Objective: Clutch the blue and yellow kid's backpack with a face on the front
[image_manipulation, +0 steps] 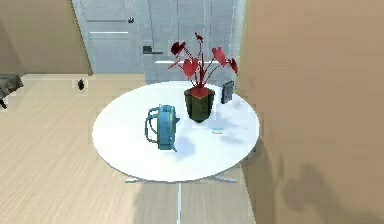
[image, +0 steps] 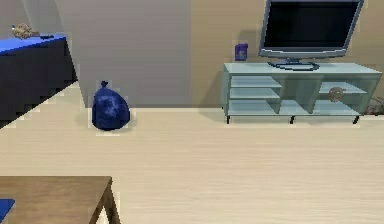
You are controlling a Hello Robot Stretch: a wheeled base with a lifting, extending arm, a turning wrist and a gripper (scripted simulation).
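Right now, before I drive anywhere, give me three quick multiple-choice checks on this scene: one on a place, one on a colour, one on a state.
1. Where is the blue backpack?
A. on the floor
B. on the round white table
C. on a shelf

2. What colour are the leaves of the plant?
A. red
B. green
C. yellow

3. How is the screen of the TV?
A. showing a picture
B. cracked
C. dark

Answers: 1 B, it stands on the tabletop beside the plant; 2 A, the leaves are red all over; 3 C, the screen is a plain dark grey.
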